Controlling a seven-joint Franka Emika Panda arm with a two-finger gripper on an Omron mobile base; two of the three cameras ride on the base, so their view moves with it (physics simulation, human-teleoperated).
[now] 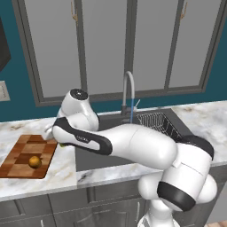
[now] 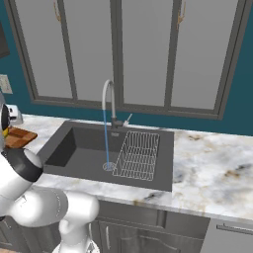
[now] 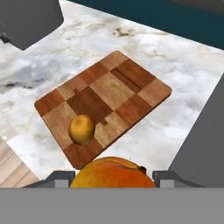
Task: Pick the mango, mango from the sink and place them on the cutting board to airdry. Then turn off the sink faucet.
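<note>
Orange-brown mango [image 3: 82, 129] lies on checkered wooden board [image 3: 131, 89], near one short end; board flat on the marble counter left of sink [image 2: 79, 143]. Second mango [image 3: 111, 173], orange-yellow, held up above the board's edge. Dark sink with wire rack; silver gooseneck faucet [image 2: 108, 101] running, thin stream to the drain.

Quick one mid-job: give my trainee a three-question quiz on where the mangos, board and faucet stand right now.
1. True or false: one mango already lies on the cutting board.
2. Where is the second mango? A) in the sink B) between the gripper's jaws above the counter near the board C) on the wire rack
3. Fill in: water from the sink faucet is still ____.

Key
1. True: the orange-brown one rests on the checkered board.
2. B: the gripper is shut on it; the sink holds no fruit.
3. Running: a blue stream falls to the drain.
</note>
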